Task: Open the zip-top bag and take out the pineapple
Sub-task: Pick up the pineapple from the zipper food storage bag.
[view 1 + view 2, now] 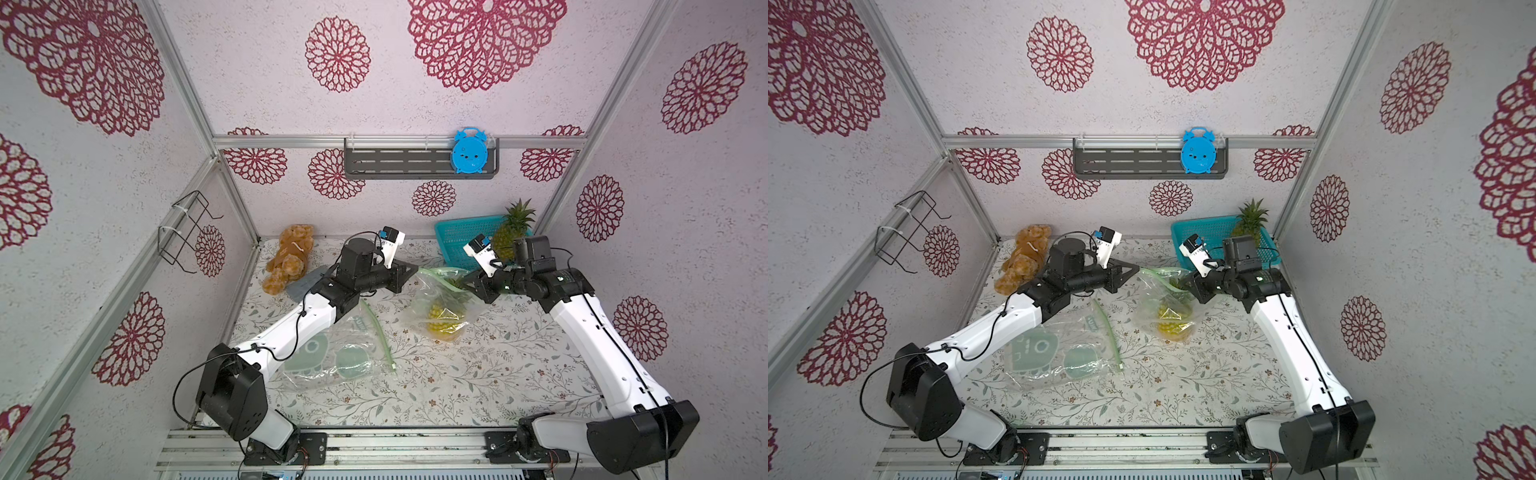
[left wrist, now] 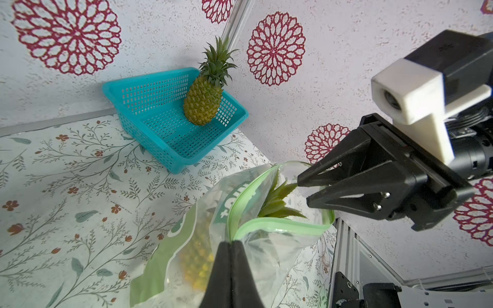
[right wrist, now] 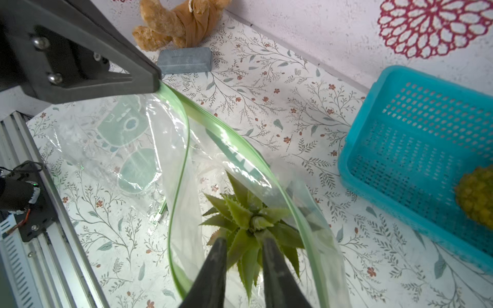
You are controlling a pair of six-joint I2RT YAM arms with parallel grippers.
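A clear zip-top bag with a green zip rim stands mouth-open at mid-table. Inside it is the pineapple; its leafy crown pokes out at the mouth. My left gripper is shut on the bag's rim at one end of the zip and holds it up. My right gripper reaches into the mouth from the opposite side. Its jaws stand apart, with crown leaves ahead of the fingertips.
A second pineapple leans in a teal basket at the back right corner. An empty printed zip bag lies under my left arm. A brown teddy and a grey block sit at the back left.
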